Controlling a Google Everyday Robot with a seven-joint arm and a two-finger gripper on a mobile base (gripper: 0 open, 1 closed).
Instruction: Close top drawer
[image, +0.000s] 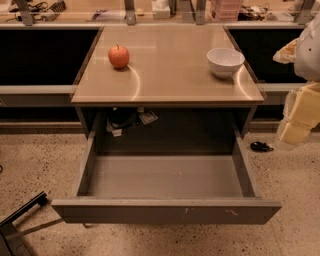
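The bench (170, 75) filled the middle of the frame, its smooth top carrying two small items. Below it, the top drawer (165, 211) stood pulled far out toward the lower edge of the frame. Its shallow grey tray held a few small items at the back left, and its flat front, marked by a few pale scratches, faced the camera. Made of sheet metal, the drawer looked stiff and fairly light, likely to slide under a steady push. With no handle and a smooth face, the best contact appeared to be a flat press on the middle of the front, since an off-centre shove could skew it. The robot's claw (300, 115) hung at the right edge of the frame, about level with the bench top and well apart from the drawer; it was spread fully open. A white bowl (225, 61) sat at the bench's upper right, a red apple (119, 56) at its upper left.
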